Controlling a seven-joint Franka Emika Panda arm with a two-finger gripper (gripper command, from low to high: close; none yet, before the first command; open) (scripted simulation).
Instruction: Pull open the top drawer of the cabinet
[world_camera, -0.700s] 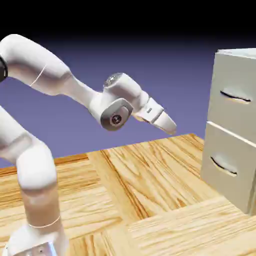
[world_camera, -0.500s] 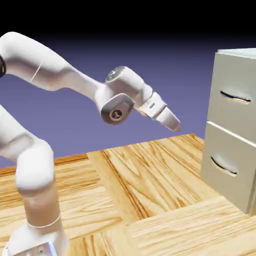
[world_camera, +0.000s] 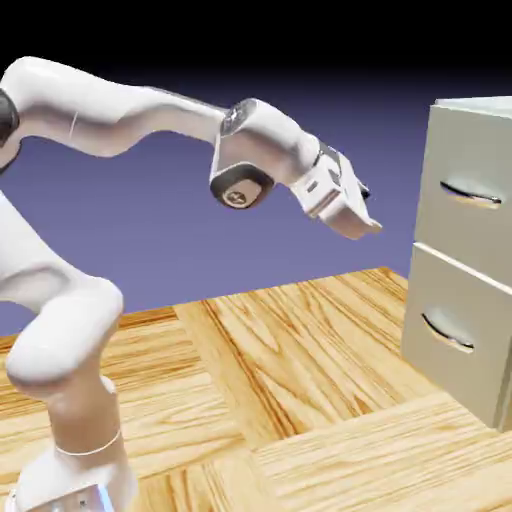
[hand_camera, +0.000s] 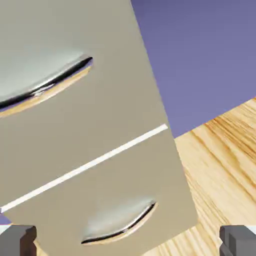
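Exterior view first: the gripper (world_camera: 374, 210) is out in the air, a bit short of the cabinet (world_camera: 425, 185) and to the left of it; the two fingertips are wide apart with nothing between them, and the hand view backs that up. The top drawer (world_camera: 465, 160) is on the right side of the scene, upper of the two fronts; it looks fully shut, and nothing is touching its curved handle (world_camera: 470, 194). So progress-wise I'd call it early, still at the approach stage; left to do: reach the bar, line up, close on it, pull back. Nothing seems to block the path across that gap; the one thing I'd watch is the lower drawer (hand_camera: 125, 210) with its near-identical handle (hand_camera: 120, 231), since from the hand both bars show up, tilted; going in too low could mean the wrong one. Wooden surface (world_camera: 300, 340) runs under it all; the arm's base (world_camera: 75, 480) is near left.
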